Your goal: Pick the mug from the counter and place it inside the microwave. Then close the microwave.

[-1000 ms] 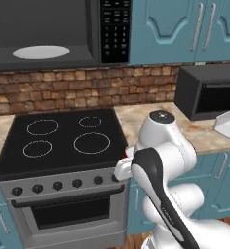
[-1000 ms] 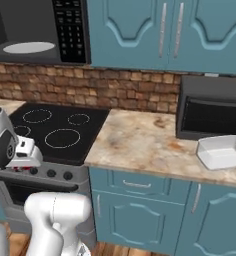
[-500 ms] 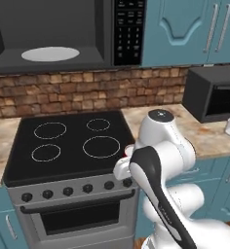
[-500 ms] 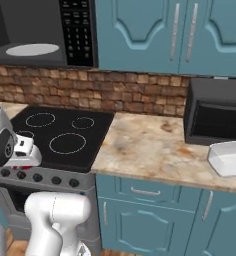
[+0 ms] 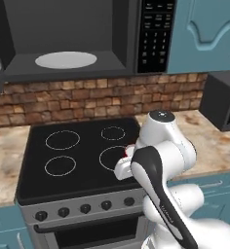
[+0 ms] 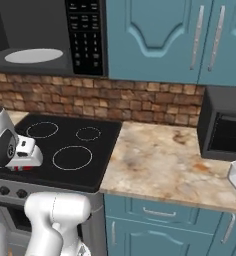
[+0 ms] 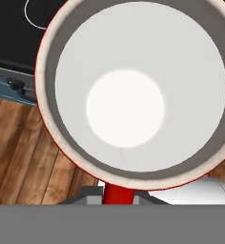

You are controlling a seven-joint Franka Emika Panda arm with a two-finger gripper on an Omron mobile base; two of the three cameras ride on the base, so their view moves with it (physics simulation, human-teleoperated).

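Mug (image 7: pixel 133 95) clenched in tool, white inside facing hand camera, red rim visible; held off table, over stove front edge (image 5: pixel 78 197). Microwave (image 5: pixel 73 44) above, door open, turntable (image 5: pixel 66 60) bare.

No legible text anywhere. Microwave (image 5: pixel 68 44) keypad panel (image 5: pixel 156 34) carries small pale markings, too blurred to read.

Microwave (image 6: pixel 50 35), door open, white turntable (image 6: pixel 33 55) inside; black stovetop (image 6: pixel 65 150) below; speckled bench (image 6: pixel 165 165) adjoining; small black oven (image 6: pixel 225 125) rightward.
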